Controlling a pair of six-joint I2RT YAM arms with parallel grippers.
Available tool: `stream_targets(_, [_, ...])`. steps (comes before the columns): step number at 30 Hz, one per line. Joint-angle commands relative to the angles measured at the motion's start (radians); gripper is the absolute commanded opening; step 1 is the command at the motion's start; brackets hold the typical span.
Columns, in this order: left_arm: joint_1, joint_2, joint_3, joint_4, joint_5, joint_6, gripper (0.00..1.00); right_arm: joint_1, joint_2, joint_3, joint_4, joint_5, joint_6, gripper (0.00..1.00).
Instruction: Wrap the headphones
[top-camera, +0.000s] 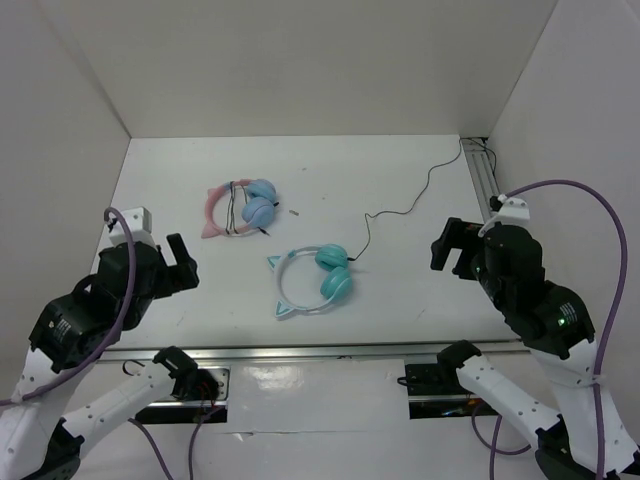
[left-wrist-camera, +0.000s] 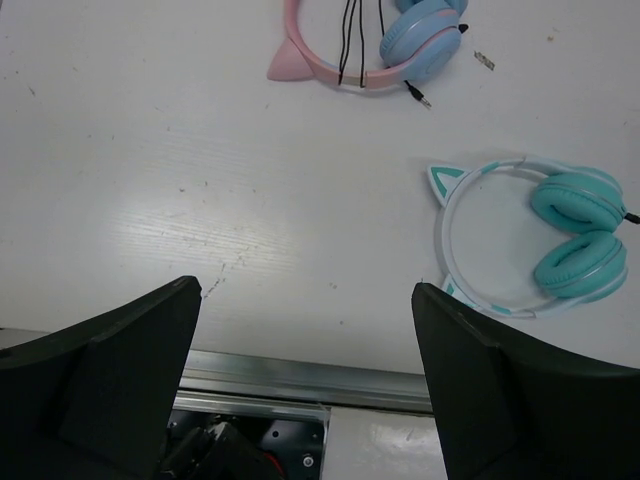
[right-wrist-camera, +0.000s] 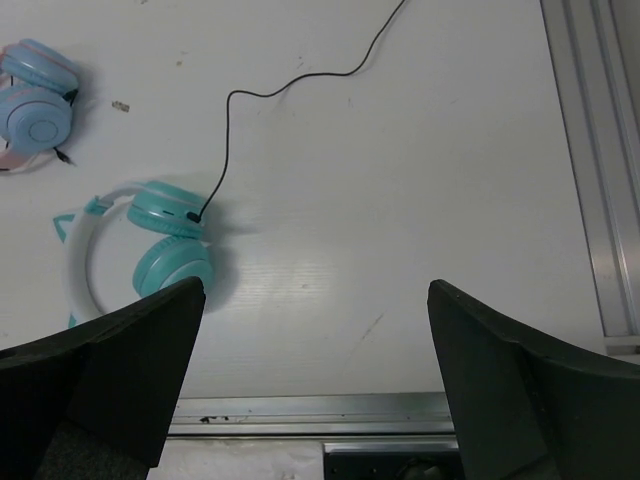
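Observation:
The teal headphones (top-camera: 315, 280) with a pale headband and two cat ears lie flat near the table's front middle. They also show in the left wrist view (left-wrist-camera: 560, 240) and the right wrist view (right-wrist-camera: 150, 250). Their thin black cable (top-camera: 410, 205) runs loose from the cups toward the back right corner, seen also in the right wrist view (right-wrist-camera: 290, 80). My left gripper (top-camera: 178, 262) is open and empty, left of the headphones. My right gripper (top-camera: 447, 248) is open and empty, right of them.
Pink-banded cat-ear headphones (top-camera: 243, 208) with light blue cups and a wrapped cable lie behind the teal pair. A small scrap (top-camera: 294, 212) lies beside them. A metal rail (top-camera: 480, 175) runs along the right edge and another along the front (top-camera: 300, 352). White walls enclose the table.

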Motion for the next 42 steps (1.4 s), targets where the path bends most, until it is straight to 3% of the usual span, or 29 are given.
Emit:
stream_targets(1, [-0.005, -0.016, -0.026, 0.069, -0.014, 0.018, 1.00, 0.006, -0.020, -0.006, 0.078, 0.002, -0.009, 1.00])
stream_targets(7, [-0.005, 0.030, -0.159, 0.226, 0.228, 0.012, 1.00, 0.006, -0.054, -0.044, 0.153, -0.007, 0.004, 1.00])
stream_targets(10, [-0.005, 0.111, -0.214, 0.284, 0.360, -0.057, 1.00, 0.006, -0.065, -0.081, 0.193, -0.096, 0.004, 1.00])
stream_targets(12, [-0.005, 0.143, -0.308, 0.414, 0.406, -0.087, 1.00, 0.006, -0.045, -0.104, 0.216, -0.190, 0.004, 1.00])
stream_targets(18, [-0.016, 0.440, -0.437, 0.718, 0.417, -0.120, 1.00, 0.006, -0.036, -0.225, 0.364, -0.291, 0.016, 1.00])
stream_targets(21, [-0.016, 0.592, -0.437, 0.783, 0.406, -0.140, 1.00, 0.006, -0.036, -0.246, 0.414, -0.343, 0.016, 1.00])
stream_targets(29, [-0.075, 0.760, -0.457, 0.878, 0.347, -0.224, 0.95, 0.006, -0.045, -0.325, 0.451, -0.386, 0.016, 1.00])
stream_targets(33, [-0.086, 0.856, -0.436, 0.853, 0.293, -0.256, 0.79, 0.006, -0.056, -0.335, 0.473, -0.418, 0.016, 1.00])
stream_targets(34, [-0.095, 0.873, -0.435, 0.844, 0.282, -0.269, 0.71, 0.006, -0.056, -0.335, 0.473, -0.419, 0.016, 1.00])
stream_targets(37, [-0.115, 0.944, -0.426, 0.835, 0.259, -0.295, 0.64, 0.006, -0.056, -0.335, 0.482, -0.428, 0.007, 1.00])
stream_targets(39, [-0.115, 0.990, -0.416, 0.811, 0.250, -0.325, 0.47, 0.006, -0.056, -0.335, 0.482, -0.428, 0.007, 1.00])
stream_targets(40, [-0.124, 0.990, -0.416, 0.792, 0.239, -0.335, 0.27, 0.006, -0.056, -0.335, 0.482, -0.428, 0.007, 1.00])
stream_targets(42, [-0.138, 0.990, -0.416, 0.755, 0.215, -0.348, 0.04, 0.006, -0.056, -0.335, 0.491, -0.428, 0.007, 1.00])
